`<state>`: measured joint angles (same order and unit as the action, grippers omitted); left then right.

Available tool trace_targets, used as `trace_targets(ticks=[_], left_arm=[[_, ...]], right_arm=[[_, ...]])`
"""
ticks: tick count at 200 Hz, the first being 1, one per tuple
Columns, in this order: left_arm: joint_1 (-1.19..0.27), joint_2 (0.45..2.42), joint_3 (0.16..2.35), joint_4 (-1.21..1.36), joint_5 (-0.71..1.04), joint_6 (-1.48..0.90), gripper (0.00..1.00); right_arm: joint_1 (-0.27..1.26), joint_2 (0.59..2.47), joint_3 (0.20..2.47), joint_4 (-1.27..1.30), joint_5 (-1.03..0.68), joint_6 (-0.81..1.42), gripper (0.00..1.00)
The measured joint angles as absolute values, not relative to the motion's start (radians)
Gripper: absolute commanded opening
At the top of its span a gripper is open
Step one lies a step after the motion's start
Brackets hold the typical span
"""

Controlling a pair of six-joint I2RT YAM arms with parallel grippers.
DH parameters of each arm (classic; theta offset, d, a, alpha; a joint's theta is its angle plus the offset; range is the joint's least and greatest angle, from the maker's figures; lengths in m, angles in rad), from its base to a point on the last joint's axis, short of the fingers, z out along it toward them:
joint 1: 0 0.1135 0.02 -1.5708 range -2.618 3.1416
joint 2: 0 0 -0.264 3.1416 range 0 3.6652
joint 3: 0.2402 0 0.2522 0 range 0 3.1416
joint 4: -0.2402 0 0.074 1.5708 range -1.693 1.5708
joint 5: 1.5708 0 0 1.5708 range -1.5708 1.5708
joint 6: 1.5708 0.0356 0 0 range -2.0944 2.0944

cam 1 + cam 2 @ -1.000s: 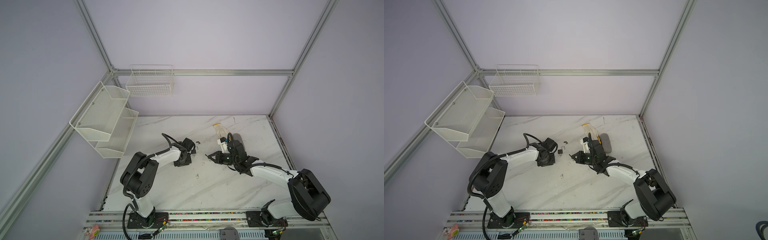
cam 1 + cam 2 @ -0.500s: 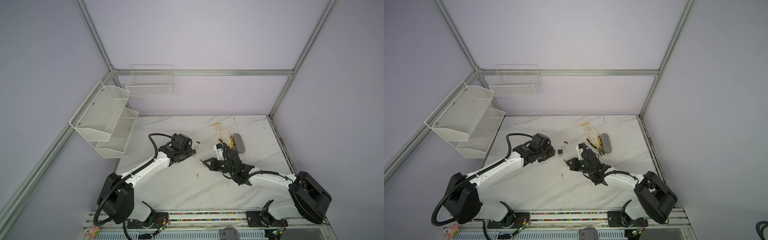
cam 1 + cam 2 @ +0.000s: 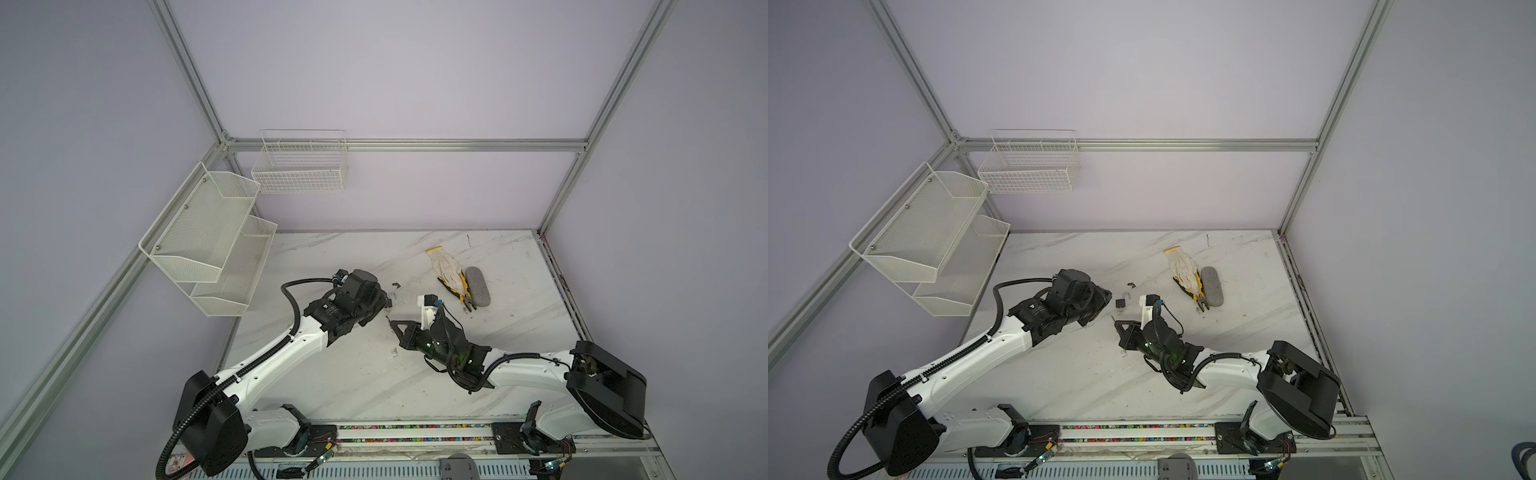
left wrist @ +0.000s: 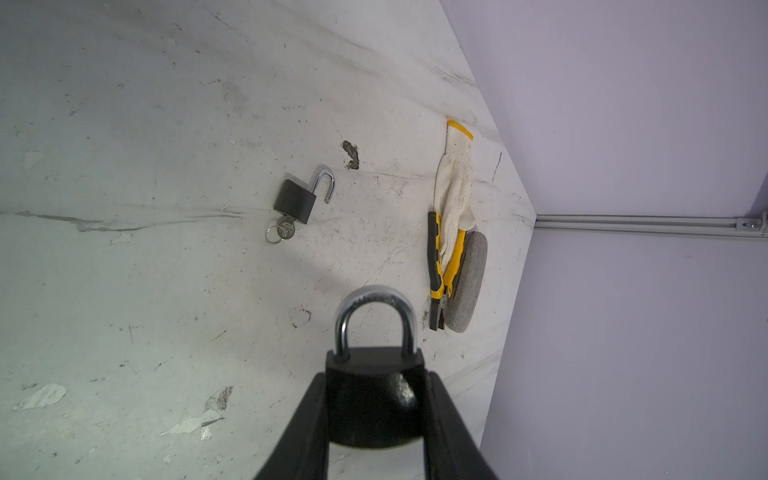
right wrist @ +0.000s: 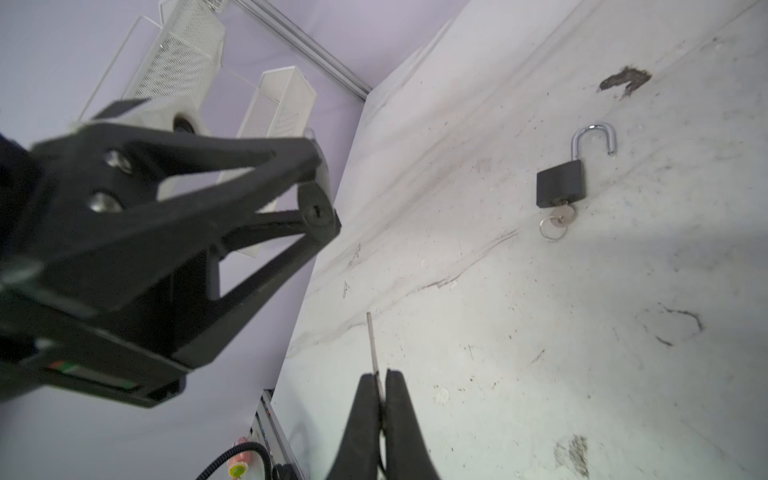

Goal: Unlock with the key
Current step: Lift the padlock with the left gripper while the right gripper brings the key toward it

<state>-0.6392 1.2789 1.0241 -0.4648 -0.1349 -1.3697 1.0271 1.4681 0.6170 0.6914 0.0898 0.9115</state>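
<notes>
L claw (image 4: pixel 376 374) grips padlock (image 4: pixel 374 407), R claw (image 5: pixel 380 376) pinches key (image 5: pixel 372 345); both arms stretched low, tips facing each other.

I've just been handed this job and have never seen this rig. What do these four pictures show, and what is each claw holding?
Two white robot arms work over a marble table. Both top views look down on the whole scene. Each wrist view looks along one arm's claw.

The left claw is shut on a closed black padlock, whose keyhole shows in the right wrist view. The right claw pinches a bare key, blade forward and not yet inserted.

On the table lie a second padlock, open with its own key in it, a work glove, yellow-handled pliers and a grey oval case. White mesh shelves hang on the wall.
</notes>
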Motion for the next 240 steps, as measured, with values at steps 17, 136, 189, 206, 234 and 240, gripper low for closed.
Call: trace_targets(ticks=[17,136,189,206,234,240], left_arm=[[-0.643,1.277,1.02,-0.466,-0.147,-1.381,0.0],[-0.65,1.269,1.019,-0.472,-0.181,-1.392,0.0],[-0.652,1.269,1.019,-0.472,-0.18,-1.391,0.0],[-0.655,1.269,1.019,-0.472,-0.18,-1.387,0.0],[-0.658,1.269,1.018,-0.472,-0.179,-1.385,0.0],[-0.658,1.269,1.016,-0.471,-0.179,-1.385,0.0]], right_arm=[[1.027,1.484,0.636,0.708,0.106,0.913,0.0],[1.027,1.505,0.688,0.74,0.11,0.904,0.0],[1.019,1.505,0.693,0.726,0.109,0.904,0.0],[1.011,1.505,0.694,0.72,0.108,0.904,0.0],[1.0,1.505,0.694,0.717,0.108,0.904,0.0],[0.999,1.505,0.694,0.717,0.108,0.904,0.0]])
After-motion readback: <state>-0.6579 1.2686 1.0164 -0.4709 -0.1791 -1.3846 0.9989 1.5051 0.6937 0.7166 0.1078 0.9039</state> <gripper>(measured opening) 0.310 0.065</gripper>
